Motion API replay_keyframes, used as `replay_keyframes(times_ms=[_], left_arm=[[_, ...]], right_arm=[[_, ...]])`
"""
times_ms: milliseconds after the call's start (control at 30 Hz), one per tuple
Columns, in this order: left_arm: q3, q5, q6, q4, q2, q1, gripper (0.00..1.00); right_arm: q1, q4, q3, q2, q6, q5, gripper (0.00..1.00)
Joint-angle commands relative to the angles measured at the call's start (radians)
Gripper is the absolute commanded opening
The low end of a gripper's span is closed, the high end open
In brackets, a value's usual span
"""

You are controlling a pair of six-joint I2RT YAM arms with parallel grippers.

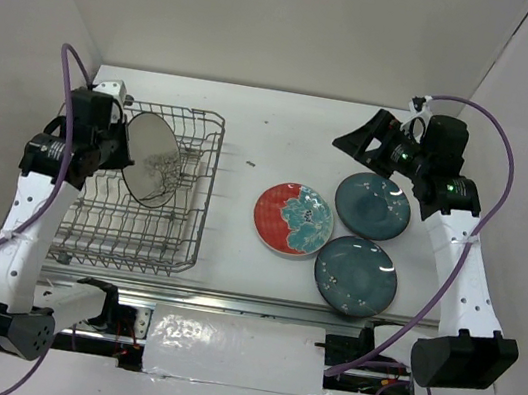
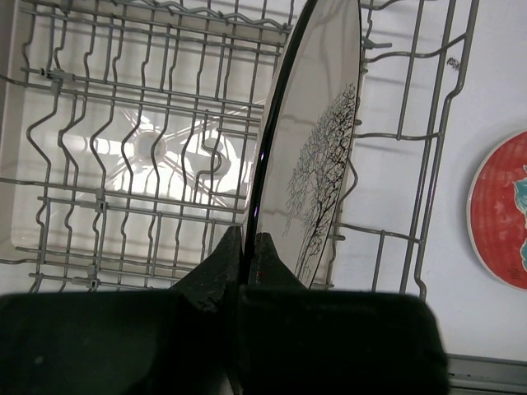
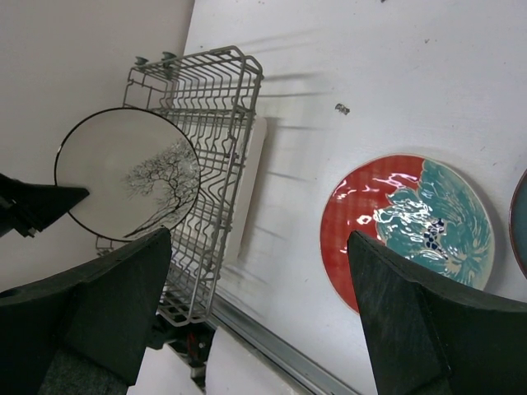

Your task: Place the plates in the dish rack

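While tight on plate [image 2: 317, 156], end effector [image 2: 247, 245]

In my left wrist view, the lower rim of the cream plate [image 2: 317, 148] is hidden behind my left gripper [image 2: 245, 247]; the red plate [image 2: 501, 210] is cut by the right edge. My right wrist view shows only a sliver of one teal plate [image 3: 523, 222]. A dark speck [image 3: 342, 108], possibly debris, is too small to identify.

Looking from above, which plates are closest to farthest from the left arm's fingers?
1. Cream tree-pattern plate, gripped in the left fingers at the dish rack.
2. Red floral plate, in the middle.
3. Far teal plate and near teal plate, right side: too close to call.
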Motion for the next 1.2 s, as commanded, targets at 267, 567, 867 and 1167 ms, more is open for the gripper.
replay_keyframes(times_ms=[267, 567, 867, 1167], left_arm=[[-0.047, 0.038, -0.019, 0.158, -0.039, -0.008, 0.0], [-0.089, -0.002, -0.031, 0.172, -0.059, -0.054, 0.0], [-0.077, -0.141, -0.039, 0.16, -0.025, -0.14, 0.0], [-0.069, -0.211, -0.051, 0.132, -0.004, -0.22, 0.0]], right_arm=[[0.001, -0.026, 0.005, -0.005, -0.016, 0.023, 0.94], [-0.001, -0.036, 0.005, -0.001, -0.018, 0.034, 0.94], [-0.002, -0.04, -0.012, -0.011, -0.013, 0.048, 0.94], [-0.001, -0.033, -0.027, -0.016, -0.008, 0.054, 0.94]])
